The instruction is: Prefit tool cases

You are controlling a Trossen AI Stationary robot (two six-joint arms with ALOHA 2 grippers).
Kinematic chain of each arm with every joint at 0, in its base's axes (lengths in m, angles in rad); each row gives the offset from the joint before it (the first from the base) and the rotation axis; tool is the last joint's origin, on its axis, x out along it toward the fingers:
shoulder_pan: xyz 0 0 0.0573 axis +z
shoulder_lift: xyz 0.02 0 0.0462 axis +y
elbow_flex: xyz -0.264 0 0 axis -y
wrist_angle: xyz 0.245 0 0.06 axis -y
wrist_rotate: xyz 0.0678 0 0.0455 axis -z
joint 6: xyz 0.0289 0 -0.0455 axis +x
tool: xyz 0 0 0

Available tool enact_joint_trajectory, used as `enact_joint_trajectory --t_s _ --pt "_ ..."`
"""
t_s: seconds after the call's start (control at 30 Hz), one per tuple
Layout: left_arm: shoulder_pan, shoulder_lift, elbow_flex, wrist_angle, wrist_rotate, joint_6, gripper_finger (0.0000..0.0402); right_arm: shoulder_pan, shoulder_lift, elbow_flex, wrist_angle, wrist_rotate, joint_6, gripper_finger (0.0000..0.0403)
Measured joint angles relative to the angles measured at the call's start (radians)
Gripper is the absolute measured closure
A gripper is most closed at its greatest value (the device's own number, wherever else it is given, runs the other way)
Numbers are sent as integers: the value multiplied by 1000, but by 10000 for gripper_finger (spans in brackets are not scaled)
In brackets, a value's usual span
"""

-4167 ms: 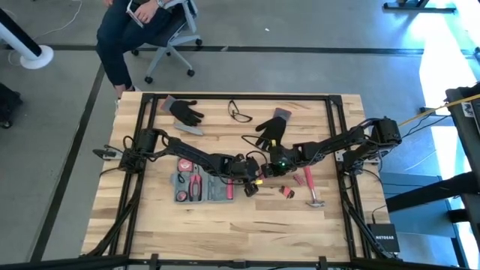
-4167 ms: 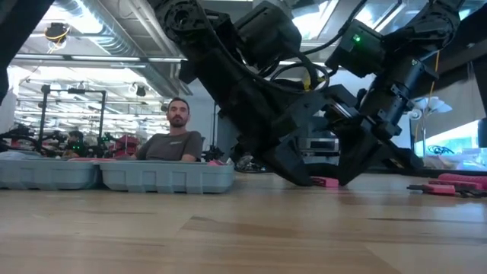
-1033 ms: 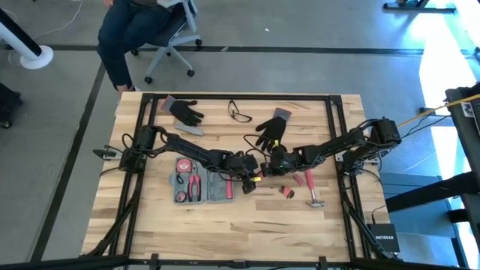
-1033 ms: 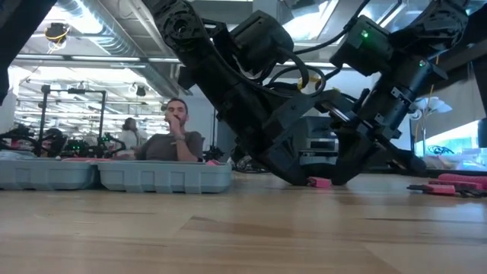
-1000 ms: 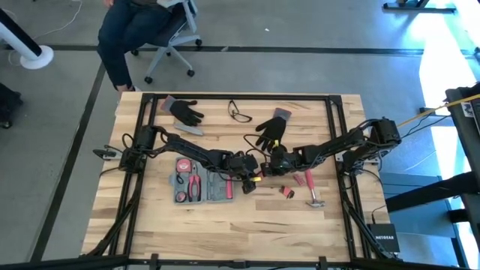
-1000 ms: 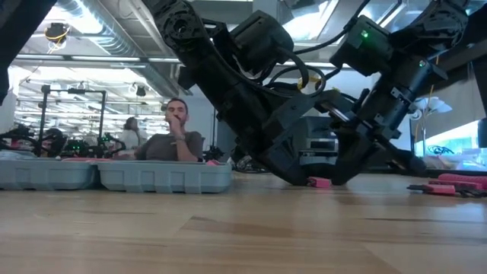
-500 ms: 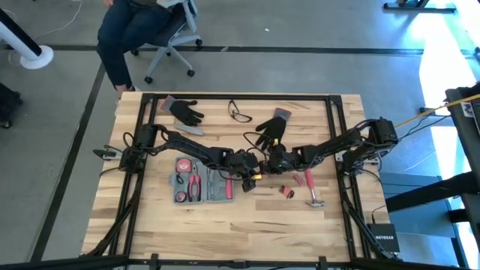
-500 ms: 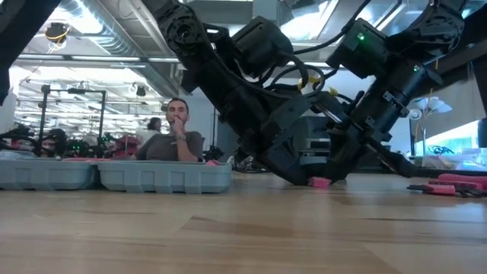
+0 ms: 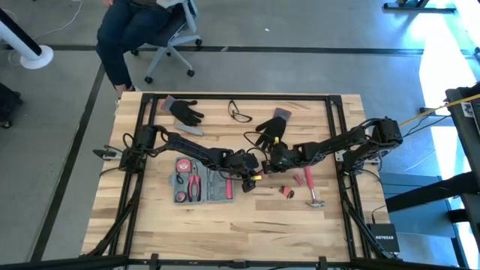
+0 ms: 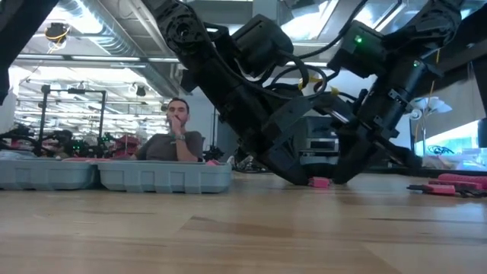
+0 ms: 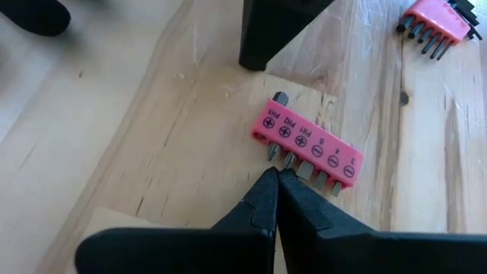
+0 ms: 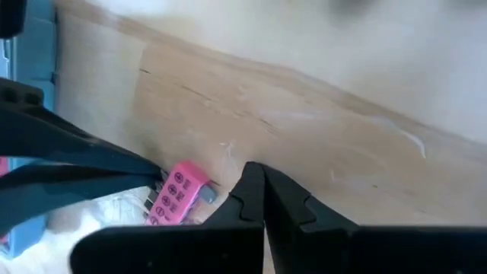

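High view, tool case [image 9: 203,184] beside shut left hand [image 9: 250,182]

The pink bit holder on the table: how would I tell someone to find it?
Start from the blue-grey tool case on the wooden table and go to its right-hand end, where both arms meet. The bit holder lies flat there: a pink strip with a row of screwdriver bits, unlike the pink hex-key set nearby.

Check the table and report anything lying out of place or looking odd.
Several tools lie loose outside the tool case: a pink bit holder between both shut grippers, left and right, a hammer and a pink key set beside it. One bit sticks out of the holder's opposite edge. Nothing looks spilled or broken.
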Motion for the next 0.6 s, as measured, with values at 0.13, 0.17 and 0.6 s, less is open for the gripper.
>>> enact_joint_trajectory --t_s 0.13,0.17,0.6 --pt "3 0 0 0 5 2 402 45 6 -5 47 17 74 403" --pt "4 0 0 0 7 2 402 53 6 -5 61 23 99 403" --pt "-2 0 0 8 5 -2 402 79 8 2 103 19 218 403"
